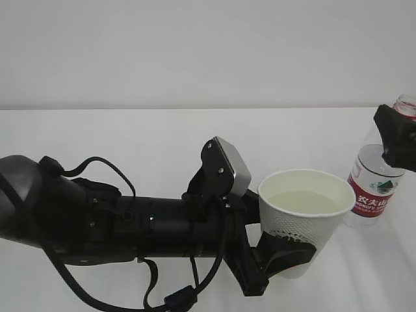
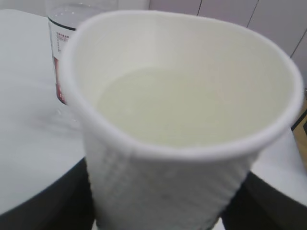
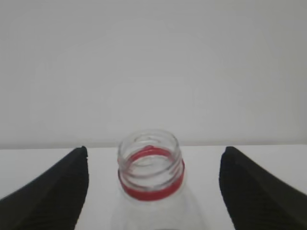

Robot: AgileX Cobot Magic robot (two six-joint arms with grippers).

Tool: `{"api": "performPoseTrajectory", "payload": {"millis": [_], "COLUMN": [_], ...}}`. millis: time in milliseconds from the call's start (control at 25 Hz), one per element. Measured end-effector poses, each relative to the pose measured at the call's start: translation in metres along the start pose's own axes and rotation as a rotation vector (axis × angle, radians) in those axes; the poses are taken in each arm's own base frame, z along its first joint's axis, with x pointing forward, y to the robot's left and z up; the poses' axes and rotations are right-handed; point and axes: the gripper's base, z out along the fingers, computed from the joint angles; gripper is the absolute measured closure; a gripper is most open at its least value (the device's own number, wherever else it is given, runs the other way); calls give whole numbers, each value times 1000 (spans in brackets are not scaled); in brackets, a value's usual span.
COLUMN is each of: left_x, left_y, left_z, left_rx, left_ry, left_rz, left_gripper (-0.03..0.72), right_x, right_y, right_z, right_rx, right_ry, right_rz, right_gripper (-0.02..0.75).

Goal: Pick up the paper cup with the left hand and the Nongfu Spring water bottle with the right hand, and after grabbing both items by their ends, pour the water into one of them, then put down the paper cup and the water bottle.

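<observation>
White paper cup [image 1: 304, 218] with water [image 1: 304, 201] inside sits squeezed in the left hand [image 1: 286, 250] over the bench, just left of the bottle. Right hand [image 3: 153, 191] is wide open — its fingers [image 3: 53, 191] stand apart from the uncapped bottle [image 1: 372, 188] by the right edge.

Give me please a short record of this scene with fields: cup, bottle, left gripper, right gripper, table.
cup: white paper cup, upright, holding pale liquid, raised above the table
bottle: clear, red label, no cap, standing upright on the table
left gripper: closed on the cup's lower part
right gripper: open, fingers apart on both sides of the bottle neck, not touching it
table: white
</observation>
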Motion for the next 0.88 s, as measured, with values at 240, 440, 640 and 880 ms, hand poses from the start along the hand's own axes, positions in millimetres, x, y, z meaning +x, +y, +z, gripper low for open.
{"api": "performPoseTrajectory", "payload": {"millis": [240, 440, 640, 880], "left_x": [0, 0, 0, 0], "left_y": [0, 0, 0, 0], "left_z": [0, 0, 0, 0], "left_rx": [0, 0, -2, -5], "left_ry": [0, 0, -1, -3], "left_rz": [0, 0, -1, -5], "left_gripper": [171, 171, 171, 171], "right_x": [-23, -44, -54, -62], "right_y": [3, 6, 7, 7], "right_z": [10, 10, 3, -8], "right_rx": [-10, -20, -30, -36], "right_ry": [-3, -5, 35, 41], "right_rz": [-25, -44, -55, -77], "right_gripper": [96, 97, 101, 111]}}
